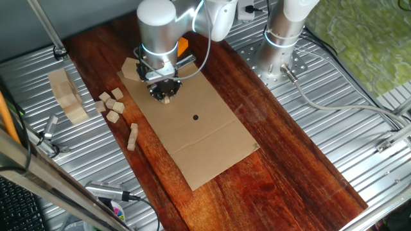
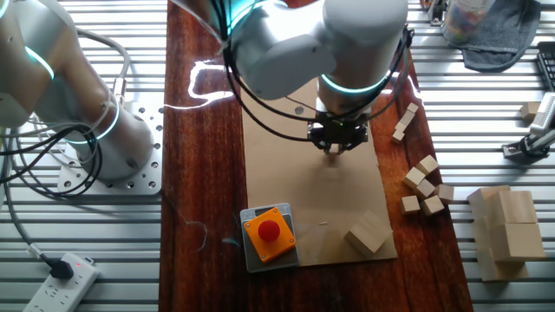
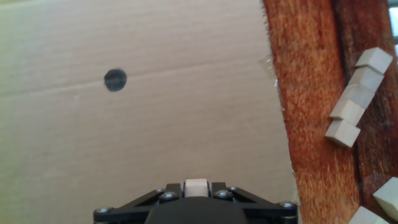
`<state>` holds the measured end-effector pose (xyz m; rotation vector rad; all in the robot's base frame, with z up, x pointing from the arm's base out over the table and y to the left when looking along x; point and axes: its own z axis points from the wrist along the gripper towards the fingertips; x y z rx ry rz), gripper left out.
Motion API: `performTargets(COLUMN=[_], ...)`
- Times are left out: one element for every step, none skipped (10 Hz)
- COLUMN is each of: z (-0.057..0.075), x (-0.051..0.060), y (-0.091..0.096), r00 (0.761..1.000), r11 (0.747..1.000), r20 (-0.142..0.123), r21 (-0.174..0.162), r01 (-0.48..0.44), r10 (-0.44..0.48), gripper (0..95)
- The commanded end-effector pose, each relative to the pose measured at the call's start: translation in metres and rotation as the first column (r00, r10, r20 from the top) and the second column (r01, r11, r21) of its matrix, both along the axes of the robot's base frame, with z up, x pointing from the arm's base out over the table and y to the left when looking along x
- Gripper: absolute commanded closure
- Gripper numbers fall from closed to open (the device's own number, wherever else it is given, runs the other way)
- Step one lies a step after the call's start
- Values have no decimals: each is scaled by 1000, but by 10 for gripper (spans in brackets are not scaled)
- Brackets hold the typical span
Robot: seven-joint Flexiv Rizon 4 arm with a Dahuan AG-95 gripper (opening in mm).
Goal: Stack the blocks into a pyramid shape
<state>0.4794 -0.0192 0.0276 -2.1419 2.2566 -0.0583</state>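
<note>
Gripper (image 1: 165, 97): fingers closed on one small wooden block (image 3: 196, 186), held above the cardboard sheet (image 1: 205, 128), toward its far end in one fixed view.
Black dot (image 1: 195, 117): marked on the cardboard, near side of the gripper.
Loose blocks (image 1: 112, 102): cluster on the dark wooden table (image 1: 282, 147), left of the cardboard; a row of blocks (image 1: 132, 136) lies nearer.
Red button box (image 2: 268, 232): at the cardboard's corner in the other fixed view.
</note>
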Motion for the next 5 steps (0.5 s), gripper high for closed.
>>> performTargets(z=[-5,-6,-8,-8,-8], x=[1,1,0,0,0], y=[-3,-5,-6,-7,-7], r00=[1000,1000,1000,1000,1000], r11=[1000,1000,1000,1000,1000], r20=[6,8,9,11,14], r21=[-6,-5,-4,-6,-6], r01=[-5,-10,-16,-17,-19], r10=[5,10,16,17,19], gripper=[950,950,950,950,950])
